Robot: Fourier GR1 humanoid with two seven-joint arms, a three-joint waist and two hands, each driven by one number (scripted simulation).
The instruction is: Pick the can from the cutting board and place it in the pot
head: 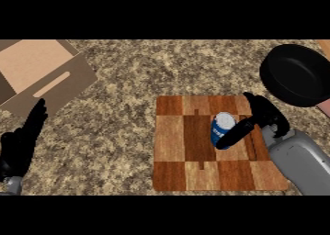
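Head view: right hand grasping the can on the cutting board; pot just beyond it; left hand released.

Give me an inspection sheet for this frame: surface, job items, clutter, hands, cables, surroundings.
Surface: speckled stone counter.
Job's things: blue can upright on the wooden cutting board; black pot at upper right, off the board, nothing seen inside it.
Clutter: open cardboard box at upper left.
Hands: right hand at the can, thumb across its front; left hand open, resting at the left edge.
Cables: nothing seen.
Surroundings: nothing seen beyond the counter.
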